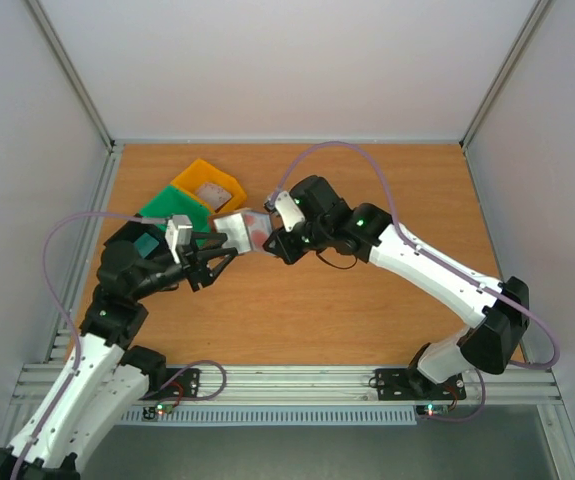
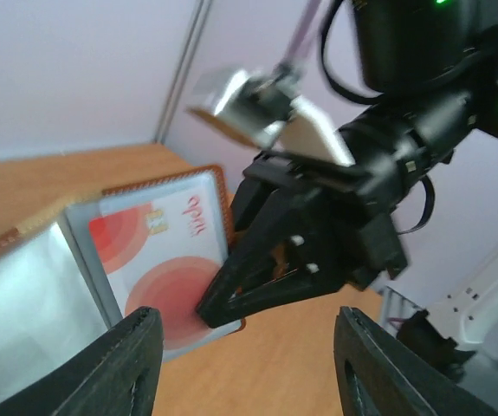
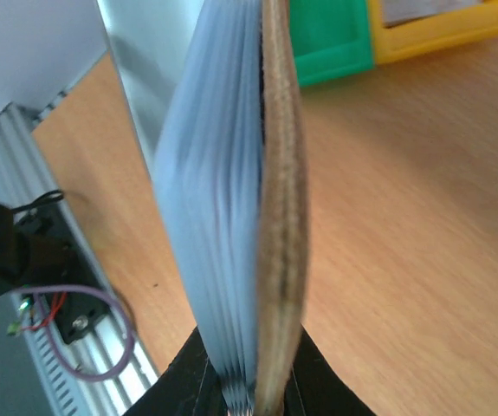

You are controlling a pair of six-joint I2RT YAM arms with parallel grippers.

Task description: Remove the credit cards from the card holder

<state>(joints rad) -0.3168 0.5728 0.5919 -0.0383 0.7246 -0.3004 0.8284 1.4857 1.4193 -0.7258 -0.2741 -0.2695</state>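
The card holder (image 1: 247,230) is held up above the table between both arms, its brown cover spread open. My right gripper (image 1: 269,242) is shut on its lower edge. In the left wrist view the pale inside sleeves face me, and a white credit card (image 2: 158,273) with red circles sits in a clear sleeve; the right gripper's black fingers (image 2: 257,290) pinch that page's corner. My left gripper (image 2: 249,364) is open and empty, just short of the holder. In the right wrist view the holder (image 3: 279,217) shows edge-on, clamped in my right gripper (image 3: 253,394).
A green bin (image 1: 172,210) and a yellow bin (image 1: 207,185) with a pale flat item inside stand at the back left, just behind the holder. They also show in the right wrist view, green bin (image 3: 331,39) and yellow bin (image 3: 430,22). White walls enclose the table.
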